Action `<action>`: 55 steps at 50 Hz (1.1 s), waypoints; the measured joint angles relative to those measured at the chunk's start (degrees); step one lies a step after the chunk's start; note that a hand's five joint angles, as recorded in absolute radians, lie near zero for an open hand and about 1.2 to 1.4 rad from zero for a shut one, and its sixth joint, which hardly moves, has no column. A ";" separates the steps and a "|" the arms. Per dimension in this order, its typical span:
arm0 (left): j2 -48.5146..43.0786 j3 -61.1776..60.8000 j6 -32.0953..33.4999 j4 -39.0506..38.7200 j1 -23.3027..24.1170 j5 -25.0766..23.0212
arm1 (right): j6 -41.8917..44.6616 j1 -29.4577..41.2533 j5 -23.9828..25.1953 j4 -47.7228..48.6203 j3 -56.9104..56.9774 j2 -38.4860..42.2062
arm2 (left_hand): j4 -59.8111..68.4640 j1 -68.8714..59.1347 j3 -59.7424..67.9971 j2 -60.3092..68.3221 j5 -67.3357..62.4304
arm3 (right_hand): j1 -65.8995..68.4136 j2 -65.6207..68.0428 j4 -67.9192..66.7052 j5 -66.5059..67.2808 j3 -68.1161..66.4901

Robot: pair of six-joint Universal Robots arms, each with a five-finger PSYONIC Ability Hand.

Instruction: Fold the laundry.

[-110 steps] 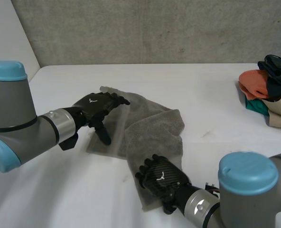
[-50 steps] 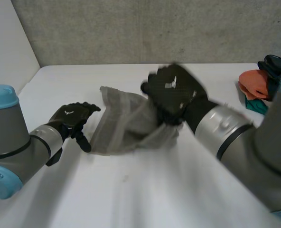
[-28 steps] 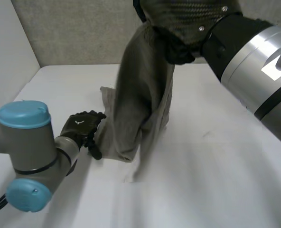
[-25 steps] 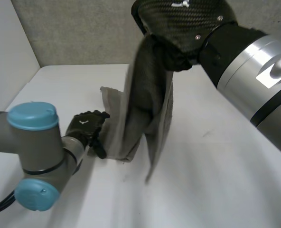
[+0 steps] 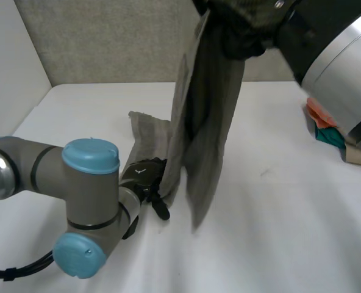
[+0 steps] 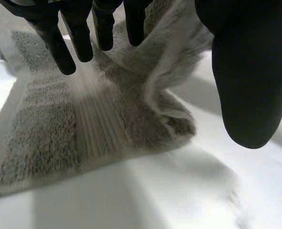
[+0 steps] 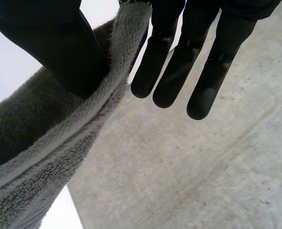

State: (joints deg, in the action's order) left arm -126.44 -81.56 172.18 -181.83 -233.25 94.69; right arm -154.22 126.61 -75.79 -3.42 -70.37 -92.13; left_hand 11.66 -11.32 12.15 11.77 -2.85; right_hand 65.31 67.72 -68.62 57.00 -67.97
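Right hand (image 5: 252,17), high above the white counter (image 5: 278,207), is clamped on the upper end of the grey towel (image 5: 208,122). The towel's lower end lies on the counter. Left hand (image 5: 144,176) is at that lower end, its fingers (image 6: 79,40) straight and apart.

towel (image 5: 211,116): plain grey | table (image 5: 278,201): white | clothes pile (image 5: 322,113): orange, teal, beige

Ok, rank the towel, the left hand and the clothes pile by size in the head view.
1. The towel, hanging from the right hand.
2 and 3. The left hand and clothes pile look alike; the pile lies farther off, partly behind the right arm.
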 measured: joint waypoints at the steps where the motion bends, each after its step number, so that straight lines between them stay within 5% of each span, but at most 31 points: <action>1: -0.25 0.37 0.02 -0.07 0.09 0.32 | -0.09 -0.07 0.01 -0.10 0.08 -0.21 | 0.00 0.00 0.00 0.00 0.00 | 0.00 0.00 0.00 0.00 0.00; 6: -3.32 5.19 -0.15 -0.51 0.92 4.16 | -1.17 -0.75 0.01 -0.95 0.32 -2.40 | 6.88 -8.51 6.26 6.65 -6.12 | 0.00 0.00 0.00 0.00 0.00; 7: -4.17 6.79 -0.52 -0.30 1.05 5.57 | -1.67 -1.18 -0.02 -1.10 0.24 -3.15 | 23.41 -27.71 22.58 23.15 -22.40 | 0.00 0.00 0.00 0.00 0.00; 8: -4.34 7.30 -0.72 -0.21 1.02 6.11 | -1.81 -1.36 -0.01 -1.14 0.18 -3.33 | 23.41 -27.71 22.58 23.15 -22.40 | 0.00 0.00 0.00 0.00 0.00; 9: -4.47 8.29 -1.28 0.09 0.81 7.52 | -2.18 -2.04 -0.02 -1.22 -0.01 -3.76 | 42.20 -49.08 41.20 43.28 -40.75 | 0.00 0.00 0.00 0.00 0.00; 10: -4.43 8.71 -1.63 0.27 0.64 8.32 | -2.39 -2.61 -0.02 -1.25 -0.17 -4.00 | 51.81 -56.16 50.84 52.25 -50.21 | 0.00 0.00 0.00 0.00 0.00; 14: -0.87 8.05 -3.12 0.82 -1.73 12.92 | -2.63 -6.98 0.40 -1.55 -1.23 -3.79 | 56.74 -56.35 55.78 56.48 -53.43 | 0.00 0.00 -0.01 0.00 0.00; 19: 12.74 1.62 -3.06 -1.12 -10.09 16.75 | -1.40 -16.53 2.70 -2.72 -3.27 -0.42 | 57.02 -56.35 55.97 56.60 -53.43 | 0.00 0.00 -0.01 0.00 -0.29; 25: 26.10 -5.34 3.69 -5.78 -19.32 7.63 | 1.08 -21.88 5.63 -4.77 -5.34 5.07 | 57.03 -56.35 55.97 56.60 -53.43 | 0.00 0.00 -0.03 0.00 -0.36; 31: 27.68 -8.75 10.16 -7.04 -22.54 -2.02 | 4.09 -21.65 6.06 -5.49 -7.27 10.03 | 55.08 -54.10 54.11 54.02 -51.88 | 0.00 0.00 -0.04 0.00 -0.36; 33: 26.70 -9.05 10.69 -6.79 -22.54 -3.00 | 4.78 -21.35 5.87 -5.51 -7.59 11.14 | 50.93 -49.63 50.04 49.61 -48.33 | 0.00 0.00 -0.03 0.00 -0.36; 34: 24.32 -9.45 11.32 -5.96 -22.20 -4.59 | 5.32 -21.05 5.59 -5.48 -7.76 12.05 | 30.89 -26.88 29.28 29.46 -28.94 | 0.00 0.00 -0.04 0.00 -0.36; 35: 22.94 -9.57 11.50 -5.37 -21.86 -5.34 | 5.93 -20.56 5.01 -5.34 -7.89 13.17 | 30.89 -26.88 29.28 29.46 -28.94 | 0.00 0.00 -0.04 0.00 -0.36; 37: 19.86 -9.83 11.79 -3.91 -20.84 -6.95 | 6.23 -20.09 4.04 -4.96 -7.82 13.92 | 6.29 -3.58 6.42 5.98 -5.07 | 0.00 0.00 -0.04 0.00 -0.36; 55: 4.51 -8.21 25.39 -2.01 -14.55 -14.38 | 7.38 -18.89 1.35 -0.74 -13.66 13.71 | 8.45 -8.83 7.78 8.19 -7.46 | 0.00 0.00 -0.05 0.00 -0.36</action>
State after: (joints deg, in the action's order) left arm -121.93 -89.78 197.57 -183.84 -247.80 80.32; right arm -146.84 107.72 -74.44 -4.16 -84.03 -78.42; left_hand 20.11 -20.14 19.93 19.97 -10.30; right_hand 65.31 67.72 -68.66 57.00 -68.33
